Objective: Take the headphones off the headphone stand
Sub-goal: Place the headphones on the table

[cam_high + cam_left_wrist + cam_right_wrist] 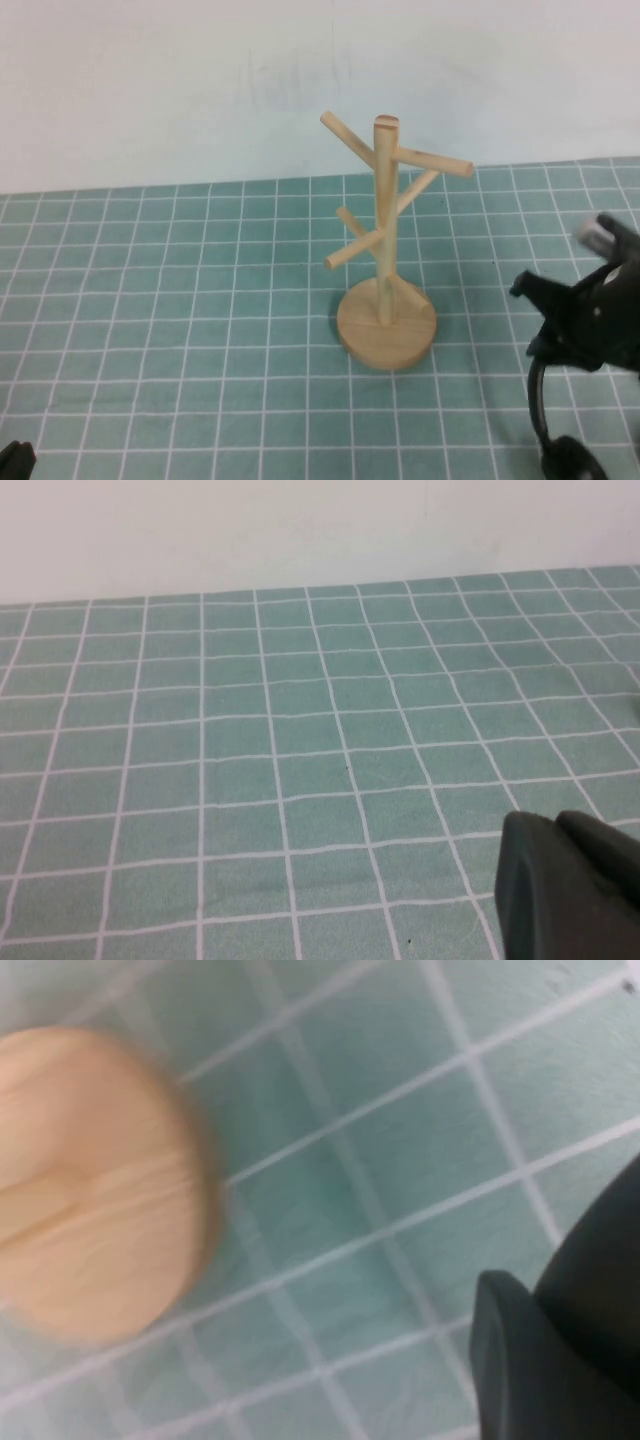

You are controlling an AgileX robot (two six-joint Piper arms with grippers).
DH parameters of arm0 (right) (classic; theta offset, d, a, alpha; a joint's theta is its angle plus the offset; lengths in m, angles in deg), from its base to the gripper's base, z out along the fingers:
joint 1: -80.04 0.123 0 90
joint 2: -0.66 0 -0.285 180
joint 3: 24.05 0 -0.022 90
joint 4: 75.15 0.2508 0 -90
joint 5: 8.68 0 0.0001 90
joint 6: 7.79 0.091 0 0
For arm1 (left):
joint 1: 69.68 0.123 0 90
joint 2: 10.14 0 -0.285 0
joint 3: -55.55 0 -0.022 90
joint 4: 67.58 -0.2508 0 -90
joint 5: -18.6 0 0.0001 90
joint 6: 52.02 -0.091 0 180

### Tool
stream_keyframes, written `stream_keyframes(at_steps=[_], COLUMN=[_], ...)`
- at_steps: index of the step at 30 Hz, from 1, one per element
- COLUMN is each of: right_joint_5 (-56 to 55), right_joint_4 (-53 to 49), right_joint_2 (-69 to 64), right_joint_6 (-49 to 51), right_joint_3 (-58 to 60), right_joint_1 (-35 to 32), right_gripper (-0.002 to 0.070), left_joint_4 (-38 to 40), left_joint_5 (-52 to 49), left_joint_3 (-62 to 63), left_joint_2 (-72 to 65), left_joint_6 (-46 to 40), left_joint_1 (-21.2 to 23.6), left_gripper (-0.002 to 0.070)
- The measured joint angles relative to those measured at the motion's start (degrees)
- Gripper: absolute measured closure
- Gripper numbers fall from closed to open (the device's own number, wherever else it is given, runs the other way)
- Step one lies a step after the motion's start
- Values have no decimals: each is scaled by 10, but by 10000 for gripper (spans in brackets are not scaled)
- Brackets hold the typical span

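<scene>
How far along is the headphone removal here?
Done: the headphone stand has bare pegs. In hand: the headphones hang below the right gripper, to the right of the stand. Left: probably setting them down. The left gripper sits parked at near left.

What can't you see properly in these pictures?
1. The right hand, high view's right edge: cut off, merging with the black headphones below it.
2. The left hand, bottom-left corner: only a tip shows.
3. The headphone stand, right wrist view: blurred, only its base in frame.

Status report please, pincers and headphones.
Right pincer at right edge, gripping black over-ear headphones. Left pincer parked near corner. Light wooden tree-shaped stand bare. Nothing blocking.
</scene>
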Motion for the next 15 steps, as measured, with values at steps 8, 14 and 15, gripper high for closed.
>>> stream_keyframes(at_steps=[8, 14, 15], right_joint_5=[-64, -71, -53], right_joint_4=[-3, -143, -182], right_joint_2=[-90, -93, -89], right_joint_6=[44, 19, 17], right_joint_3=[-2, -9, -17], right_joint_1=[0, -1, -2], right_gripper=[546, 339, 321], left_joint_4=[0, 0, 0], left_joint_5=[0, 0, 0], left_joint_3=[0, 0, 0], left_joint_2=[0, 0, 0], left_joint_6=[0, 0, 0], left_joint_1=[0, 0, 0], left_gripper=[680, 680, 680])
